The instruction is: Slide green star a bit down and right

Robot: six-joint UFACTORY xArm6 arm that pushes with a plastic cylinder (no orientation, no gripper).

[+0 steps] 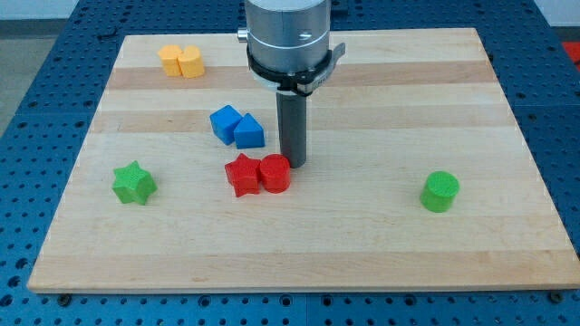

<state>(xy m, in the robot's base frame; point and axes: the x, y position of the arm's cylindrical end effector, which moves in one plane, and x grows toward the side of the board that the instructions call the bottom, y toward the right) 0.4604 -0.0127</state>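
The green star (134, 183) lies on the wooden board (362, 244) near the view's left edge. My tip (294, 165) is near the board's middle, far to the right of the green star. It stands just to the upper right of the red cylinder (275, 174), close to it or touching it. The red star (242, 175) sits against the red cylinder's left side.
A blue cube (225, 123) and a blue triangular block (249, 132) sit together above the red pair. Two yellow blocks (180, 62) lie at the top left. A green cylinder (440, 192) stands at the right.
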